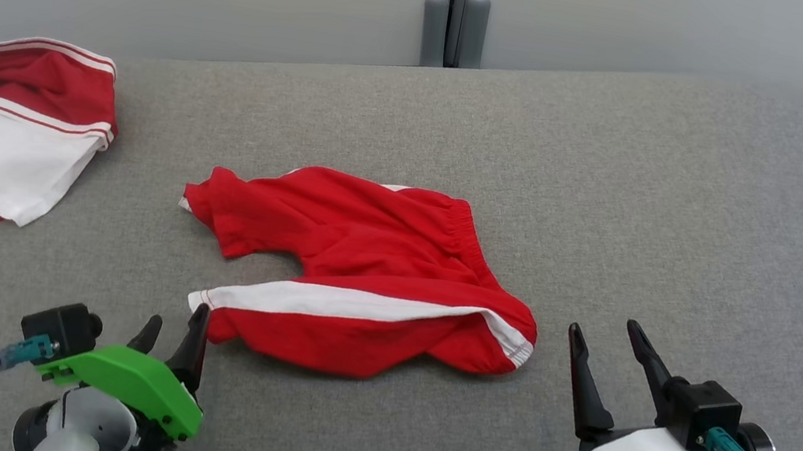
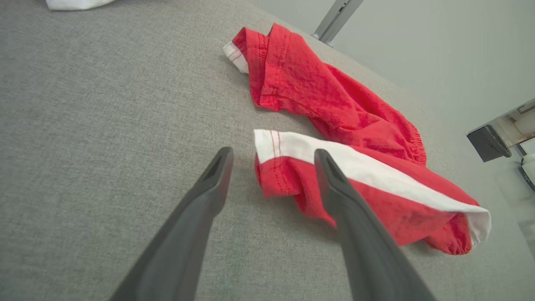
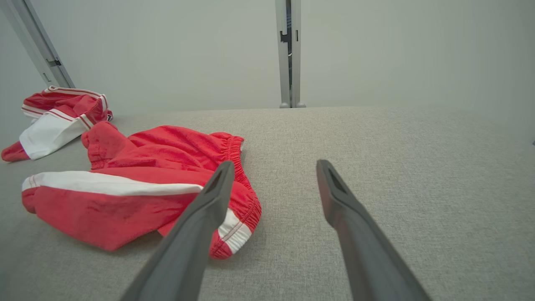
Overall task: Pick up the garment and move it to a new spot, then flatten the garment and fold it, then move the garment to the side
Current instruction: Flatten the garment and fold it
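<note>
Both grippers are seen at the near edge: left gripper (image 1: pixel 175 325) with jaws spread wide and empty, tips just beside the near-left hem corner (image 1: pixel 201 299) of the red shorts (image 1: pixel 366 248); right gripper (image 1: pixel 604 334) likewise spread and empty, near the near-right hem (image 1: pixel 517 346), not touching. Shorts are laid crumpled mid-way across the grey cushion (image 1: pixel 650 215), white stripe (image 1: pixel 342 303) along the near side, elastic waistband (image 1: pixel 461 222) at the far right, one leg rucked back at the far left. Second red-and-white garment (image 1: pixel 17 136) is bunched at the far left, well apart. Nothing is lifted yet; pick-up step is judged pending. Fabric is judged light, thin and limp: no stiffness to be relied on, draping and bunching to be expected once raised. Slip risk is judged low, but layers may be parted if only the top one is pinched. Hold is best taken at stitched hems, where cloth is doubled: near-left corner for the left jaws, near-right hem for the right, both layers caught so the shorts hang spread
</note>
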Tool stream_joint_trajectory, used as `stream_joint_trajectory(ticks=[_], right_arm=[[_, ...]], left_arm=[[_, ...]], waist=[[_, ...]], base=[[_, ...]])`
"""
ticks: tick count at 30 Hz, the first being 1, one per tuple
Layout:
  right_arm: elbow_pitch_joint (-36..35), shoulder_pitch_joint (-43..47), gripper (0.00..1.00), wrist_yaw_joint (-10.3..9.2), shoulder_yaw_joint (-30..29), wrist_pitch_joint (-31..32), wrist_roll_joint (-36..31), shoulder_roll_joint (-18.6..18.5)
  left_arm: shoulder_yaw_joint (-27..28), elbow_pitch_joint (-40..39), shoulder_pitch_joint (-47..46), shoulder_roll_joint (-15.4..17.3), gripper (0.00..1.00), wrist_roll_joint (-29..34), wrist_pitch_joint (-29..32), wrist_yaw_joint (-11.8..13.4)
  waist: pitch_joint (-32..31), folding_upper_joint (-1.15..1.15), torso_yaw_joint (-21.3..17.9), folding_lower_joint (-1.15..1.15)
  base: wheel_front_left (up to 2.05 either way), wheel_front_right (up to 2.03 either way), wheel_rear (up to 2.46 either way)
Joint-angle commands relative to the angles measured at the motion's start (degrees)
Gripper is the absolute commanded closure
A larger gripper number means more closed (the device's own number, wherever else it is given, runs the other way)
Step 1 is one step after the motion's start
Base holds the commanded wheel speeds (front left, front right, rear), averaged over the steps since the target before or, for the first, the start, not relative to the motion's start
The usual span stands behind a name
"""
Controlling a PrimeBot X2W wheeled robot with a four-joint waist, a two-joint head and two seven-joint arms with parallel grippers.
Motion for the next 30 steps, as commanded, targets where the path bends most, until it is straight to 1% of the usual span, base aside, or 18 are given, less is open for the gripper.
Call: stream_joint_trajectory(ticks=[1,3,5,9,16,18,19,21,22,23,24,27,28,29,30], right_arm=[[0.05,-0.86,0.00,-0.02,-0.08,-0.27,-0.15,-0.16],[0.23,-1.14,0.00,-0.02,-0.10,-0.37,-0.23,-0.15],[0.46,-1.50,0.00,-0.02,-0.03,-0.44,-0.28,-0.15],[0.69,-2.48,0.00,-0.02,0.10,-0.73,-0.37,-0.16],[1.06,-3.11,0.00,-0.02,-0.55,-1.08,-0.82,-0.16],[1.13,-3.13,0.00,-0.02,-0.67,-1.19,-0.83,-0.17],[1.14,-3.14,0.00,-0.02,-0.73,-1.24,-0.85,-0.16],[1.15,-3.09,0.00,-0.02,-0.80,-1.34,-0.86,-0.15],[1.16,-3.04,0.00,-0.02,-0.83,-1.31,-0.88,-0.15],[1.18,-2.99,0.00,-0.02,-0.83,-1.32,-0.87,-0.16],[1.16,-2.96,0.00,-0.02,-0.83,-1.36,-0.87,-0.16],[1.14,-2.88,0.00,-0.02,-0.86,-1.46,-0.88,-0.16],[1.18,-2.91,0.00,-0.02,-0.85,-1.48,-0.87,-0.15],[1.23,-2.99,0.00,-0.02,-0.80,-1.52,-0.82,-0.16],[1.26,-3.07,0.00,-0.02,-0.75,-1.54,-0.74,-0.16]], left_arm=[[0.14,0.48,-1.16,0.05,0.00,-0.34,0.51,0.03],[0.59,2.19,-2.93,-0.04,0.00,-1.76,2.32,0.20],[1.16,4.05,-4.60,-0.46,0.00,-3.29,3.49,-0.86],[1.76,8.02,-7.22,-0.23,0.00,-4.95,4.73,-1.83],[2.12,12.07,-10.69,-1.02,0.00,-6.14,4.13,-3.44],[1.95,12.52,-11.08,-1.07,0.00,-5.90,4.06,-3.39],[1.82,12.61,-11.23,-1.16,0.16,-5.87,4.28,-3.39],[1.53,12.37,-11.34,-1.28,0.34,-5.96,4.81,-3.29],[1.34,12.27,-11.32,-1.15,0.39,-5.78,5.26,-3.02],[1.06,12.05,-11.26,-0.94,0.36,-5.53,5.64,-2.86],[0.89,11.70,-11.17,-0.83,0.38,-5.50,5.94,-2.67],[0.33,10.39,-10.73,-0.49,0.59,-5.40,7.03,-2.34],[0.21,10.00,-10.53,-0.40,0.64,-5.42,7.27,-2.15],[0.03,9.64,-10.28,-0.16,0.85,-5.31,7.82,-2.00],[-0.13,9.09,-10.04,0.06,1.00,-5.20,8.22,-1.88]], waist=[[0.73,0.00,-0.33,0.00],[1.45,0.00,-0.61,0.00],[2.08,0.00,-0.96,0.00],[3.35,0.00,-1.82,0.00],[5.01,0.00,-2.65,0.00],[5.20,0.00,-2.70,0.00],[5.27,0.00,-2.68,0.00],[5.38,0.00,-2.57,0.00],[5.41,0.00,-2.51,0.00],[5.45,0.00,-2.43,0.00],[5.49,0.00,-2.33,0.00],[5.58,0.00,-2.00,0.00],[5.61,0.00,-1.88,0.00],[5.63,0.00,-1.78,0.00],[5.66,0.00,-1.69,0.00]], base=[[0.00,0.00,0.00],[0.00,0.00,0.00],[0.00,0.00,0.00],[0.00,0.00,0.00],[0.00,0.00,0.00],[0.00,0.00,0.00],[0.00,0.00,0.00],[0.00,0.00,0.00],[0.00,0.00,0.00],[0.00,0.00,0.00],[0.00,0.00,0.00],[0.00,0.00,0.00],[0.00,0.00,0.00],[0.00,0.00,0.00],[0.00,0.00,0.00]])
